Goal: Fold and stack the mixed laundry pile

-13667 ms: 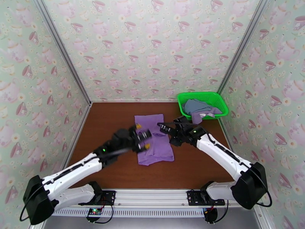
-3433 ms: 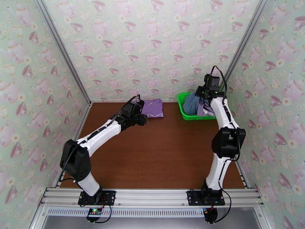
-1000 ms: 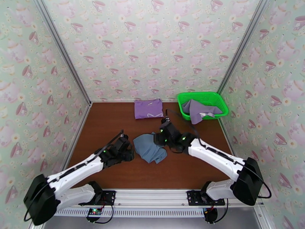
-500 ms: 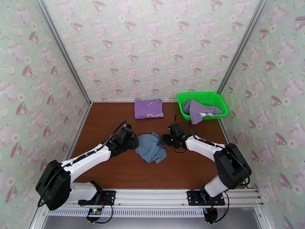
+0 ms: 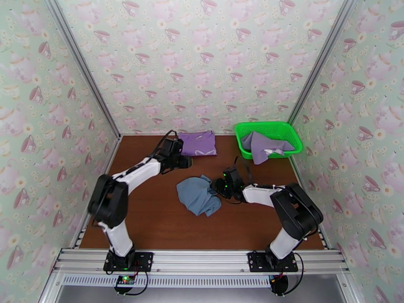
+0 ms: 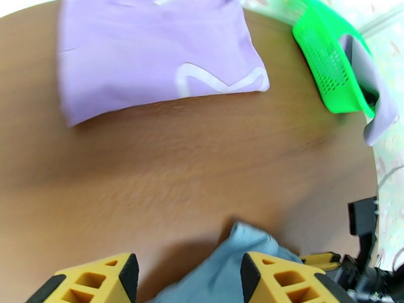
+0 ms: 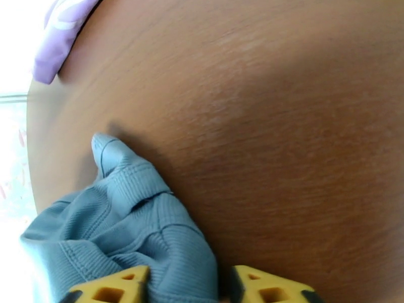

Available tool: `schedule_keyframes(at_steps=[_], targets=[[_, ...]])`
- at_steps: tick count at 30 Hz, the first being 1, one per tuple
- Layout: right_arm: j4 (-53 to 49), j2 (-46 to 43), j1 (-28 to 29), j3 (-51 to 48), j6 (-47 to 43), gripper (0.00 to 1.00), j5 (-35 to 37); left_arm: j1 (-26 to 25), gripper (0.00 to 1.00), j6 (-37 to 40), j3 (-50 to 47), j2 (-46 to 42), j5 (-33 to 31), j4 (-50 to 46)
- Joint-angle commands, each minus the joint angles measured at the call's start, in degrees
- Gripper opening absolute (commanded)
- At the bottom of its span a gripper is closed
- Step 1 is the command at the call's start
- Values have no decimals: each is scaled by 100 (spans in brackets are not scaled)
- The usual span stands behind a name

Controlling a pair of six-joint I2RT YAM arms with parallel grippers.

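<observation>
The crumpled dusty blue-grey ribbed knit garment [image 5: 198,195] lies in a heap on the brown wooden table [image 5: 151,218]. Its right edge is bunched between the jaws of the right gripper [image 5: 218,187]. They stand a little apart around the fabric, and I cannot tell whether they pinch it yet. The left gripper [image 5: 182,161] hangs with its jaws wide apart and nothing between them. The blue heap is below and behind them, and the folded bright purple shirt with the white mark [image 6: 151,51] is just ahead.

The cloth looks light, limp and easily dragged. It will likely sag unless it is taken at two seamed corners or along the hem, not by the middle of the heap.

Half a second ago the left gripper was at the heap's left edge. It has since drawn off toward the purple shirt, while the right one keeps its place. The pale lavender-grey garment [image 5: 265,145] still drapes over the green plastic mesh basket [image 5: 240,135].
</observation>
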Motion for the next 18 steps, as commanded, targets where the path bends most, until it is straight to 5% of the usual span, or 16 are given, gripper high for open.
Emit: schedule_keyframes(at_steps=[1,4,18], targets=[[22,-195,6,-145,102,18,-41,-49,59,592,487,553,551,-548],[-270,-356,6,-67,-77,1,174,-142,59,905,813,1031,827,-823],[-1258,-1975,9,193,-1954,0,916,-569,56,1049,686,1590,1493,-394]])
